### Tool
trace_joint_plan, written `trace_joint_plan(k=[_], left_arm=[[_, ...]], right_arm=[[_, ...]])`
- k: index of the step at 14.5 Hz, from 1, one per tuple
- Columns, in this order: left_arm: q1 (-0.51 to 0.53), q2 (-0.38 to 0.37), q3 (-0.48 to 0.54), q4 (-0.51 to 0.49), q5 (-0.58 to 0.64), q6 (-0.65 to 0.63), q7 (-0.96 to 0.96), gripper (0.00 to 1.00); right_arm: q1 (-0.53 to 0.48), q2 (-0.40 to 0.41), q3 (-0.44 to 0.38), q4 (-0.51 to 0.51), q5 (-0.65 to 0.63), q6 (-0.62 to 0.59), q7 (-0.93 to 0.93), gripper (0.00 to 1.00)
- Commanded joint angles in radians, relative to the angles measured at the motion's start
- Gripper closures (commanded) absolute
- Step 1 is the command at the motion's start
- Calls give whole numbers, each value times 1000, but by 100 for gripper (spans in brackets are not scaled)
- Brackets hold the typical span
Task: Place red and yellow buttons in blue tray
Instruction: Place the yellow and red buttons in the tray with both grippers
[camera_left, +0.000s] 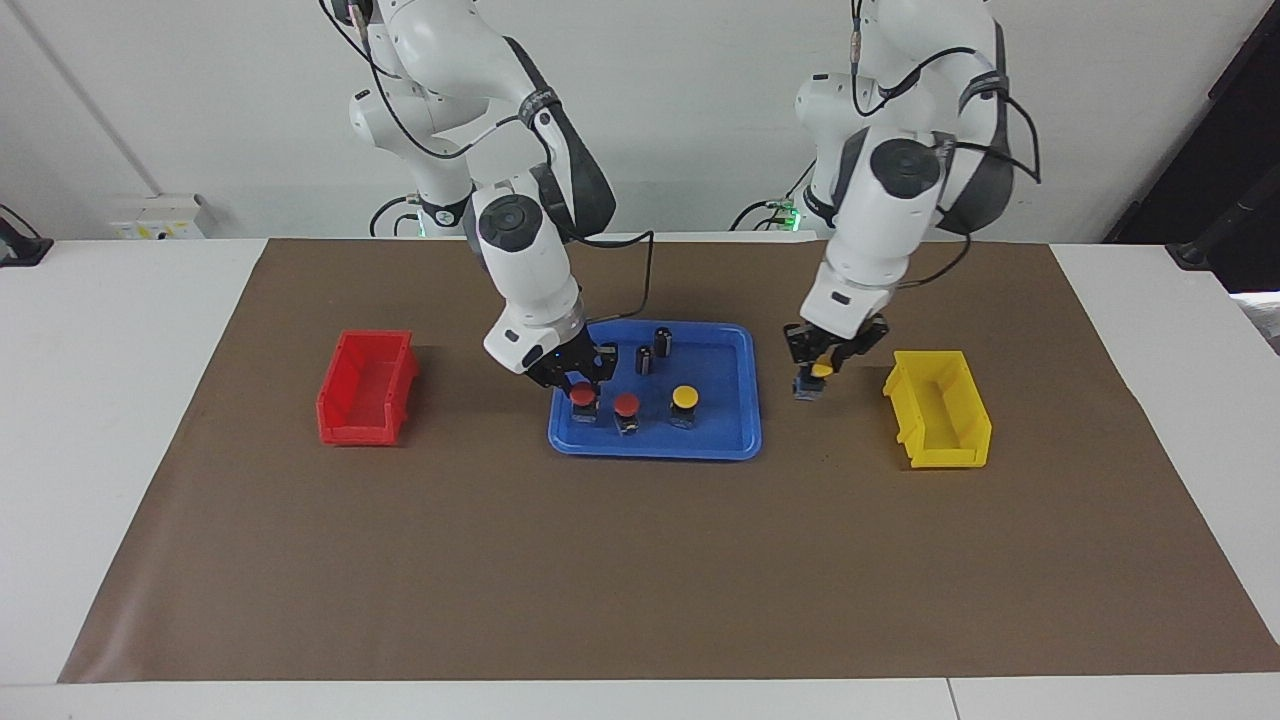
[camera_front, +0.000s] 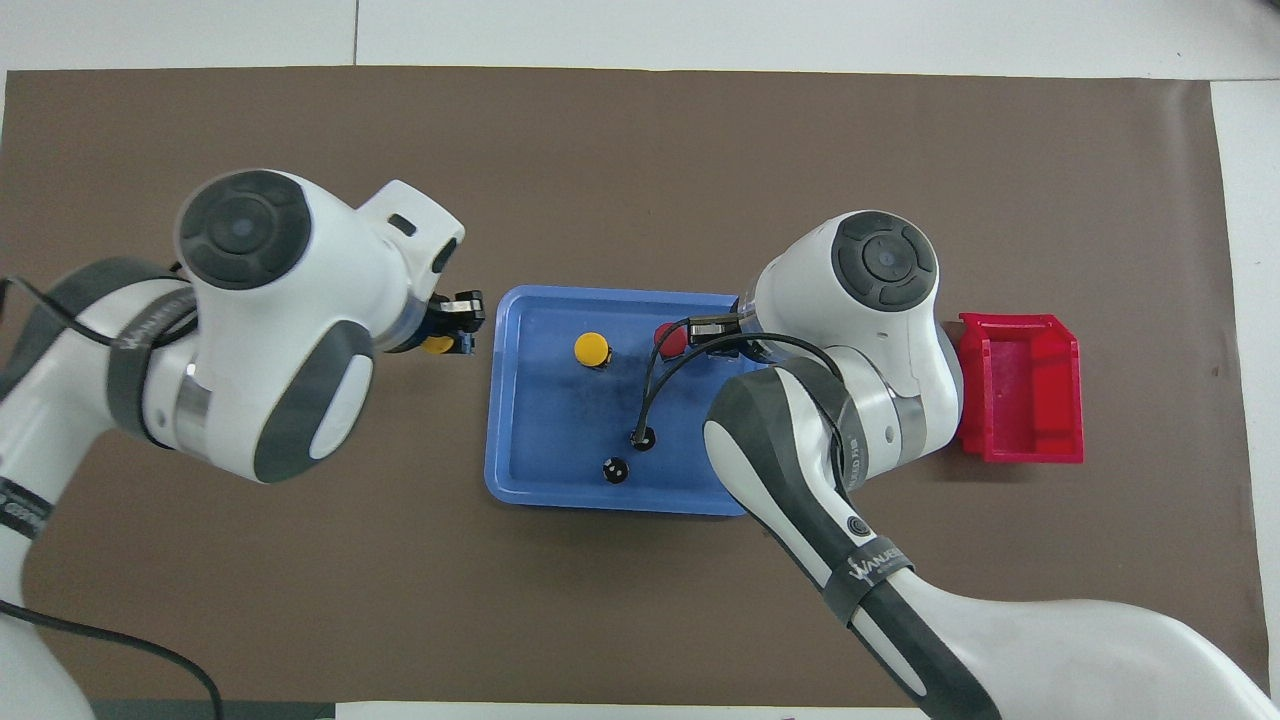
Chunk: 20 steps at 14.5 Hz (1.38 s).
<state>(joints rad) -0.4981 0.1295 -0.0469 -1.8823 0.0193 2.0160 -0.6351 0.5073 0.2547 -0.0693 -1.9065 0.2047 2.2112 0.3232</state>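
The blue tray (camera_left: 720, 440) (camera_front: 530, 440) lies mid-table. In it stand a red button (camera_left: 627, 405) (camera_front: 670, 338) and a yellow button (camera_left: 685, 398) (camera_front: 591, 349). My right gripper (camera_left: 580, 380) is low over the tray's end toward the right arm, shut on another red button (camera_left: 582, 397); the arm hides that button in the overhead view. My left gripper (camera_left: 822, 368) (camera_front: 452, 335) is shut on the second yellow button (camera_left: 821, 371) (camera_front: 437, 345), well above the mat between the tray and the yellow bin.
Two small dark cylinders (camera_left: 663, 340) (camera_left: 645, 358) stand in the tray, nearer the robots than the buttons. A red bin (camera_left: 365, 388) sits toward the right arm's end and a yellow bin (camera_left: 940, 408) toward the left arm's end. A brown mat (camera_left: 640, 560) covers the table.
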Motion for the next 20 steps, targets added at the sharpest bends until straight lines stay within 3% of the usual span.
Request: trace_joint_plan(k=[1, 5, 7, 8, 11, 16, 18, 19, 20], left_arm=[[-92, 64, 21, 38, 33, 6, -98, 99], [-111, 94, 21, 49, 36, 21, -100, 99], [-108, 134, 22, 81, 40, 33, -98, 99], [-106, 153, 24, 92, 44, 33, -98, 99], [-106, 223, 27, 162, 51, 29, -100, 98], [-94, 240, 27, 166, 67, 56, -97, 99], [-88, 240, 27, 160, 73, 55, -95, 98], [-88, 240, 27, 160, 73, 52, -98, 85], [-88, 240, 27, 161, 73, 46, -97, 56]], right_arm=[[7, 31, -3, 15, 1, 27, 2, 83], [7, 34, -3, 9, 1, 28, 2, 63], [7, 34, -3, 9, 1, 27, -1, 42], [7, 34, -3, 10, 1, 27, -3, 38], [7, 31, -3, 15, -21, 7, -4, 36], [-3, -12, -7, 69, -54, -106, -4, 36], [-26, -29, -18, 124, -89, -172, -4, 31], [-50, -43, -18, 147, -117, -209, -4, 25], [-76, -60, -17, 168, -135, -249, -4, 10]])
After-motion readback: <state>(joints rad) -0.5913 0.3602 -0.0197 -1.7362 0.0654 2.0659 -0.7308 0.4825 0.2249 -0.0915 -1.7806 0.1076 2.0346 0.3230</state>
